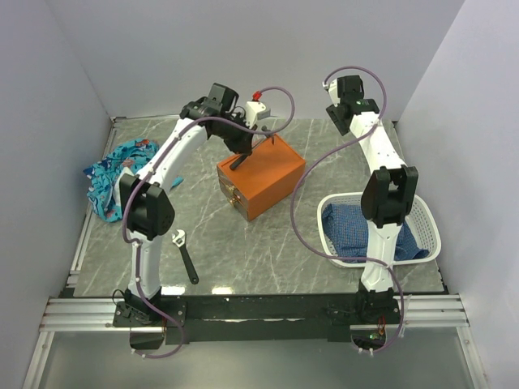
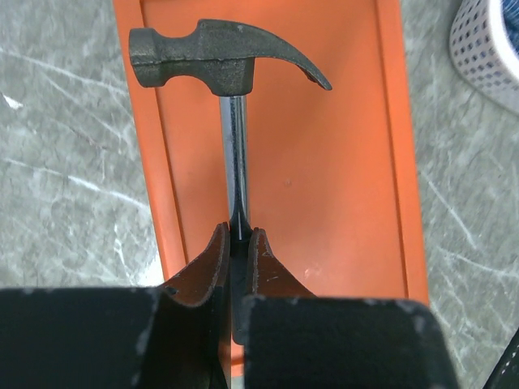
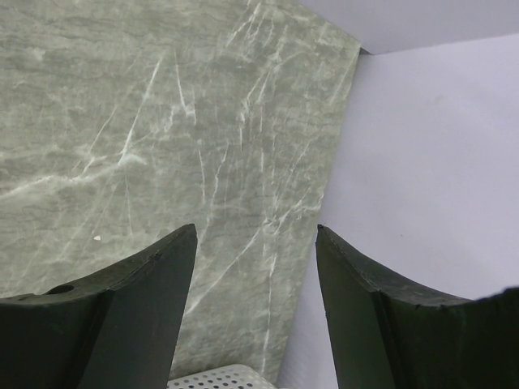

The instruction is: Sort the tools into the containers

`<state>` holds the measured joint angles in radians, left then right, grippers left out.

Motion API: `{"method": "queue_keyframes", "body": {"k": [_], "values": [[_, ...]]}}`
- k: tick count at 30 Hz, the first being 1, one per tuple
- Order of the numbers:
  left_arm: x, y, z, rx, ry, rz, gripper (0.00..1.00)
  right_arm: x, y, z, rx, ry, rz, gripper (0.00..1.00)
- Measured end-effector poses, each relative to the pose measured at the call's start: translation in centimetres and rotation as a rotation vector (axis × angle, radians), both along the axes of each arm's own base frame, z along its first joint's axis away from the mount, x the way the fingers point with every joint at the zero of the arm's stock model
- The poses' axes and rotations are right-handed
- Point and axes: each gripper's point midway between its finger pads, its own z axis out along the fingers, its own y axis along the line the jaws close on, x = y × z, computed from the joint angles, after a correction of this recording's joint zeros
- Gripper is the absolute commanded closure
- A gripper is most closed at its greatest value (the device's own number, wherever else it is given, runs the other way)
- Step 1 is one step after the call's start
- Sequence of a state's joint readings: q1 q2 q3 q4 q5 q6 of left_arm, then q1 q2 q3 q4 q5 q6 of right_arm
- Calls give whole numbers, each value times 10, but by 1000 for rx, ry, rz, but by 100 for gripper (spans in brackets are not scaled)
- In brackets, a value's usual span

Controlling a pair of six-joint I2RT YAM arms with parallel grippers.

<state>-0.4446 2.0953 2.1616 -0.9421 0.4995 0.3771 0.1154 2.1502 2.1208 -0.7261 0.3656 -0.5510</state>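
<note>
Fingers (image 2: 207, 271) of left gripper (image 2: 237, 233) are pinching hammer (image 2: 219, 61) by its slim shaft; heavy head ahead of them, over orange box (image 2: 340, 162), could twist loose. Right gripper (image 3: 255, 239) is gaping, empty.

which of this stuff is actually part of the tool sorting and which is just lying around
Part of the job:
- hammer, gripped in the left hand above the orange box
- wrench, lying on the table

Just lying about:
- white basket holding a blue cloth
- patterned cloth, bunched at the far left
</note>
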Motion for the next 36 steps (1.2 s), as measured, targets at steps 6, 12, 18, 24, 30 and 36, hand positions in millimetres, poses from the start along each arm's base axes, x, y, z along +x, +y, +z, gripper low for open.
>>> {"method": "queue_keyframes", "body": {"k": [6,12,18,24,30,36], "values": [[-1,3,-12,40,14,10,90,0,2,0,9,0,6,32],[1,-1,-30,76,37,22,66,0,3,-1,14,1,10,32],[14,-3,-33,89,19,101,43,0,3,-1,16,3,12,32],[34,5,-3,71,-105,202,27,0,4,-2,16,4,13,32],[5,50,77,11,-210,448,15,0,6,-3,25,8,21,32],[-63,151,37,110,-108,885,22,0,11,-3,39,9,32,32]]}}
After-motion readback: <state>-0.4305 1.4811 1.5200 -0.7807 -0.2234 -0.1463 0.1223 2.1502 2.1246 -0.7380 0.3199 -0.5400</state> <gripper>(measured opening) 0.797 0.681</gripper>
